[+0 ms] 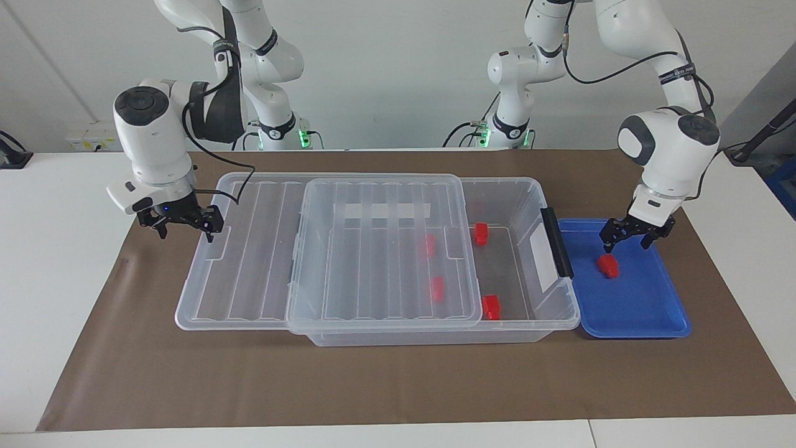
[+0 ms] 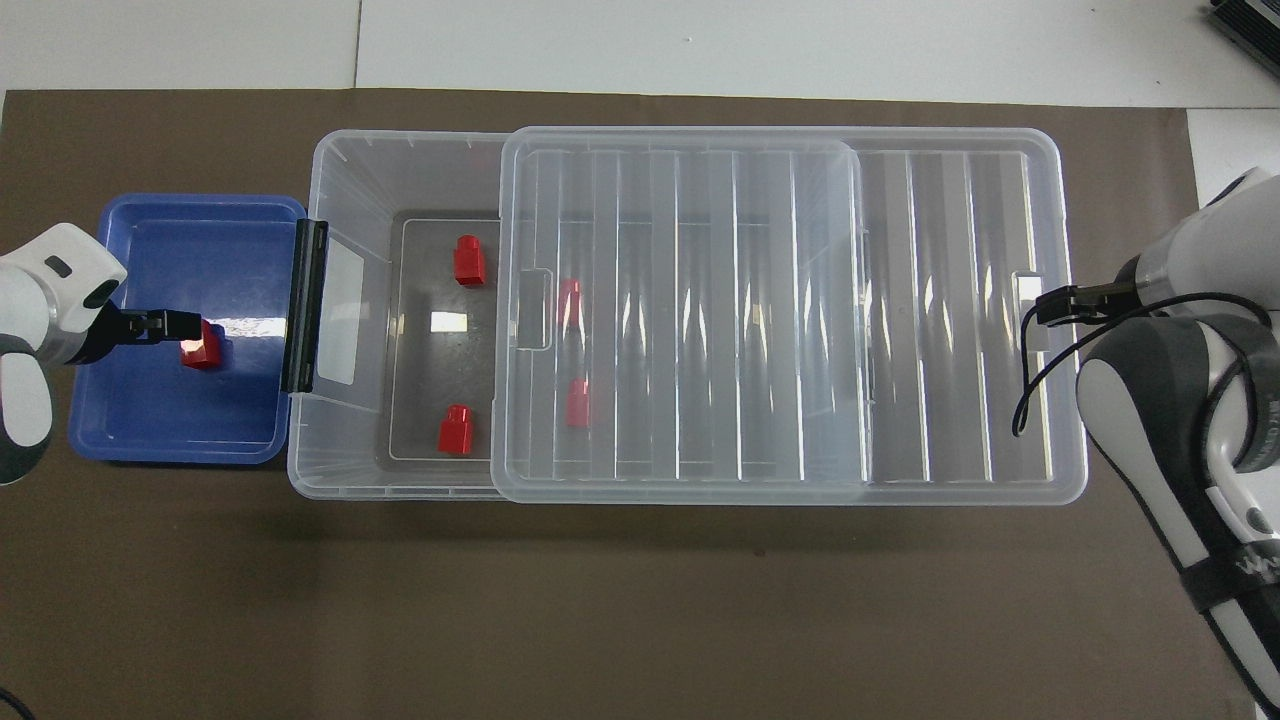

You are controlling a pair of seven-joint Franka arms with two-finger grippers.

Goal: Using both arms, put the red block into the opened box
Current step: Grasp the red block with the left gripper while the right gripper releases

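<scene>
A red block (image 1: pixel 609 266) (image 2: pixel 202 345) lies in the blue tray (image 1: pixel 622 305) beside the box's black-handled end. My left gripper (image 1: pixel 628 244) (image 2: pixel 165 323) hangs open low over the tray, just above the block and not gripping it. The clear box (image 1: pixel 528 205) (image 2: pixel 350 160) stands mid-table with its ribbed lid (image 1: pixel 373 261) (image 2: pixel 780 300) slid partway off toward the right arm's end. My right gripper (image 1: pixel 185 233) (image 2: pixel 1085 297) is at that end of the lid, open, one finger at the lid's end tab. Several red blocks lie in the box, two uncovered (image 1: pixel 481 233) (image 1: pixel 492 307).
A brown mat (image 1: pixel 398 386) covers the table under everything. The box's black handle (image 1: pixel 556 249) stands between the open part of the box and the blue tray. White table shows past the mat at both ends.
</scene>
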